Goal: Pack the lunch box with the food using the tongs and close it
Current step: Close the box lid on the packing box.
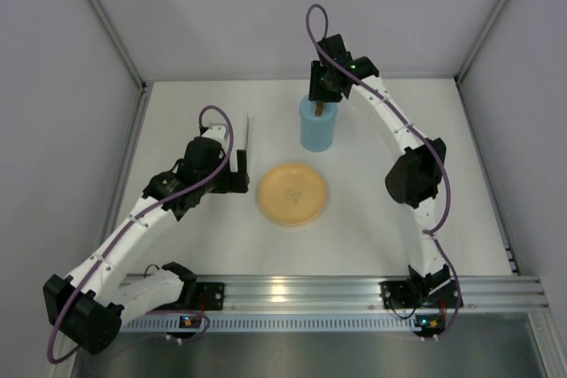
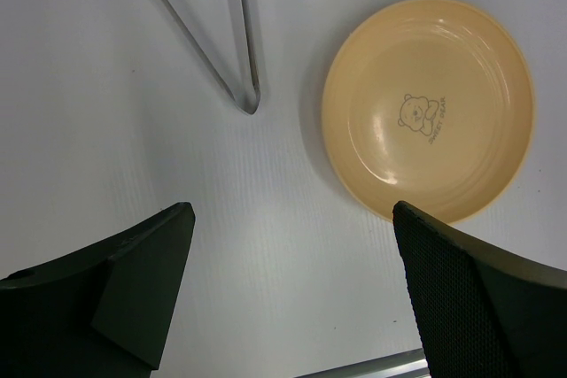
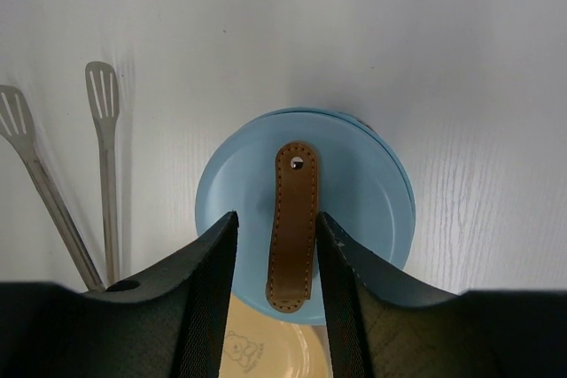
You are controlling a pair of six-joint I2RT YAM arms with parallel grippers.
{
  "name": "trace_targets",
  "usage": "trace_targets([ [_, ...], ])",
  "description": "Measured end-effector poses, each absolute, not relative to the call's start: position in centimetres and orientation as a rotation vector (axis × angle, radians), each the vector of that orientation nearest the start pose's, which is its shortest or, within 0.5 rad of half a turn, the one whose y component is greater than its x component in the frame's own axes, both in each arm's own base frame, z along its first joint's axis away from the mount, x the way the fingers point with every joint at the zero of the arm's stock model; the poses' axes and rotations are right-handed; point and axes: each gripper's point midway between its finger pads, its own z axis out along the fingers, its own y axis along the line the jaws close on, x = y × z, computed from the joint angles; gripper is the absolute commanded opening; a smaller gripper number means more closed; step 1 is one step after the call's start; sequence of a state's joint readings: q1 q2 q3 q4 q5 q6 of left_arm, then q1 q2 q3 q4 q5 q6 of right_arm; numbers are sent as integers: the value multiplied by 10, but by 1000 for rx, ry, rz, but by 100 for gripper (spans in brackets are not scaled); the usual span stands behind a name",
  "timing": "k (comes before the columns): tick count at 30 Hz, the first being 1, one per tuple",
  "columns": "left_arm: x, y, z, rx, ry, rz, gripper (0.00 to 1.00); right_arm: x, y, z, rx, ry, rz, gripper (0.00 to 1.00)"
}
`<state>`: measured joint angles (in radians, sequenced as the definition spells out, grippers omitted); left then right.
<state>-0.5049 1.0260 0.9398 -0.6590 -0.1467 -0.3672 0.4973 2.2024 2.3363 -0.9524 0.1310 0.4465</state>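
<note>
The lunch box (image 1: 316,135), a tall light-blue cylinder, stands behind the plate with its flat blue lid (image 3: 363,192) sitting on top. A brown strap (image 3: 293,223) lies across the lid. My right gripper (image 3: 276,219) hovers just over the lid, its jaws a little apart on either side of the strap, gripping nothing. The silver tongs (image 2: 239,42) lie flat on the table, left of the lunch box (image 1: 245,135). My left gripper (image 2: 292,210) stands wide open and empty above the table, beside the plate. The food is out of view.
The round yellow-orange plate (image 1: 292,194) with a small bear print (image 2: 421,117) lies bare in the middle of the table. White walls enclose the table on three sides. An aluminium rail (image 1: 337,294) runs along the near edge.
</note>
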Motion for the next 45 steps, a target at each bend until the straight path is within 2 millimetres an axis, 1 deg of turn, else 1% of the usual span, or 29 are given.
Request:
trace_targets([
  [5,259,-131,180,86,2322,-274,98,492,258,210,8,2393,274,40],
  [10,259,-131,177,87,2332,-270,98,493,252,201,21,2398,229,40],
  [17,259,-131,176,87,2333,-269,98,496,254,201,23,2384,227,40],
  [22,260,-131,176,87,2333,-269,98,496,254,201,18,2381,224,42],
  [25,259,-131,176,87,2333,-269,98,495,255,201,8,2380,224,45],
  [37,260,-131,172,89,2347,-262,98,492,259,201,-64,2364,170,45],
  [40,260,-131,172,89,2348,-261,98,492,262,200,-95,2361,151,47],
  [45,260,-132,171,90,2352,-260,98,494,267,200,-137,2346,127,48],
])
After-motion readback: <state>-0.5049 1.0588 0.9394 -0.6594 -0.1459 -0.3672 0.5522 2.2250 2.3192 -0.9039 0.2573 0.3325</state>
